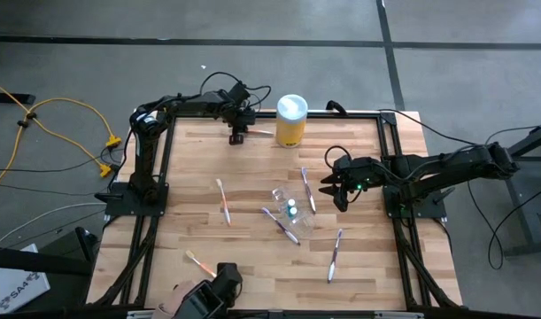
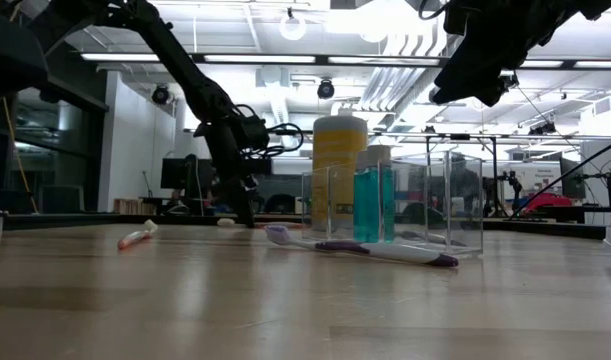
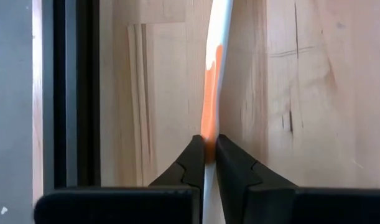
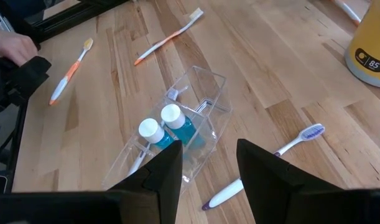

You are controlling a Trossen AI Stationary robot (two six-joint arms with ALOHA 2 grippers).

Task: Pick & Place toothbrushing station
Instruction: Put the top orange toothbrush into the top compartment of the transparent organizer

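The small clear plastic cup (image 1: 289, 209) stood at the middle of the wooden bench (image 1: 252, 275), with two small blue bottles (image 1: 291, 210) inside it. The large yellow canister with a white lid (image 1: 290, 120) stood at the far edge. Slim purple toothbrushes (image 1: 280, 225) lay around the cup. A slim orange toothbrush (image 1: 223, 200) lay to its left, another slim orange one (image 1: 199, 262) near the bench's near left corner.

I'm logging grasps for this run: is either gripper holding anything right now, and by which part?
The left gripper is shut on the orange-and-white toothbrush, pinching its handle. The right gripper is open above the clear cup, holding nothing.
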